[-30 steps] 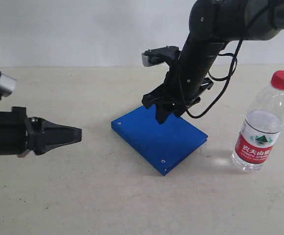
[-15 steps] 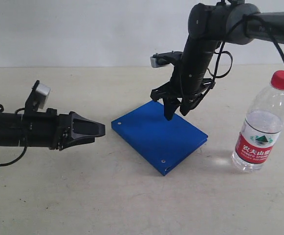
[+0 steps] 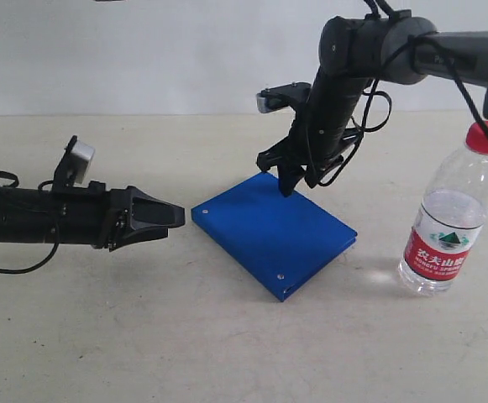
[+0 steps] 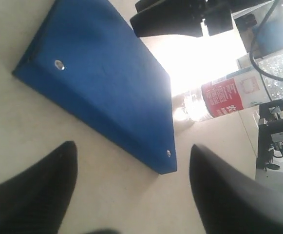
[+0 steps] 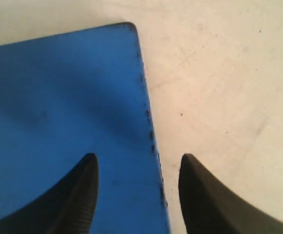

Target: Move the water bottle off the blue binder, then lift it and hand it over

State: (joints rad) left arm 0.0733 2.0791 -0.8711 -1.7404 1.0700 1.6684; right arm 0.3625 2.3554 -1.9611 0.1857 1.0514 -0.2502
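Note:
The blue binder (image 3: 273, 235) lies flat on the table, bare on top. The water bottle (image 3: 449, 214) stands upright on the table to the binder's right, apart from it. My right gripper (image 3: 294, 186) hangs open just above the binder's far edge (image 5: 151, 131), one finger over the cover and one over the table, holding nothing. My left gripper (image 3: 176, 217) lies low and level to the left of the binder, open and empty, its tips a short way from the binder's near-left corner (image 4: 165, 163). The bottle's red label (image 4: 226, 100) shows past the binder in the left wrist view.
A beige tabletop (image 3: 227, 344) runs under everything, with a pale wall behind. The right arm's black cables (image 3: 369, 126) loop beside its wrist.
My left gripper has slid right toward the binder. My right gripper has come down over the binder's far edge. Binder and bottle have not moved.

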